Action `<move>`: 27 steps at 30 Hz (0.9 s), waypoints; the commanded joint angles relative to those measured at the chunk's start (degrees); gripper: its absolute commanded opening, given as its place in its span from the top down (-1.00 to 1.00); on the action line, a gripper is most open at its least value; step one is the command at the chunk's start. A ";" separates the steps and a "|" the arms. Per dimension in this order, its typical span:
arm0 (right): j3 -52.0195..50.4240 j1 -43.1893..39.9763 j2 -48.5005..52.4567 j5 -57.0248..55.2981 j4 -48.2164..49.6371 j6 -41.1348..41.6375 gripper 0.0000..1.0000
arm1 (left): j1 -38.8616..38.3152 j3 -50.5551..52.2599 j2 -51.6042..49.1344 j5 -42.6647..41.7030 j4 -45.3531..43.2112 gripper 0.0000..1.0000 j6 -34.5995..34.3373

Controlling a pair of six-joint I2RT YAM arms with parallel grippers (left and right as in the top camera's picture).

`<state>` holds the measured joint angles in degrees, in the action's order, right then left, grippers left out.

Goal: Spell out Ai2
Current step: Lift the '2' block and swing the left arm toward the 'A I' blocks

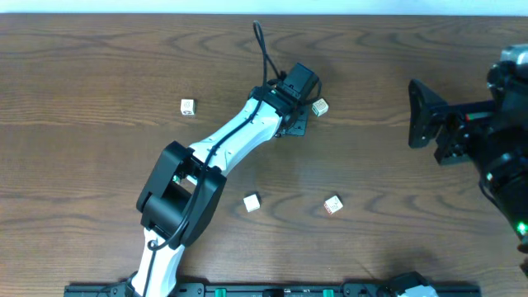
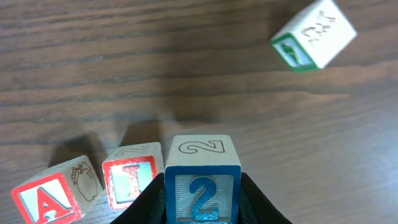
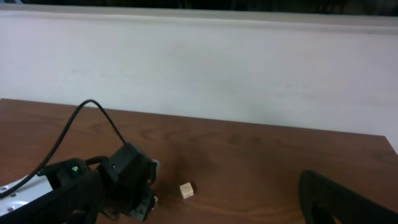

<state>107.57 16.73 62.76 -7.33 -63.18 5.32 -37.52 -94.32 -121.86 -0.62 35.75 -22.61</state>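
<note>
In the left wrist view, my left gripper (image 2: pixel 202 208) is shut on a blue "2" block (image 2: pixel 202 180), with a black finger on each side. Just left of it stands a red "I" block (image 2: pixel 130 179), and further left a red "A" block (image 2: pixel 50 198), turned slightly. The three form a row reading A, I, 2. In the overhead view the left gripper (image 1: pixel 293 115) is at the table's far middle and hides this row. My right gripper (image 1: pixel 429 124) is raised at the far right, open and empty; both fingers show in its wrist view.
A green-edged block (image 2: pixel 314 34) lies just past the row, right of the left gripper (image 1: pixel 320 106), and shows in the right wrist view (image 3: pixel 186 190). Loose blocks lie at the far left (image 1: pixel 188 106) and near the middle front (image 1: pixel 252 202) (image 1: pixel 332 205).
</note>
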 commanded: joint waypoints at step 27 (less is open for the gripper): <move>0.37 -0.26 1.38 -0.37 0.57 0.42 -0.98 | -1.66 -0.87 -3.50 1.18 -1.70 0.88 -3.19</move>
<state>107.57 16.73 64.36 -7.33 -62.76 5.41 -39.22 -94.32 -123.76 0.21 34.06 -25.47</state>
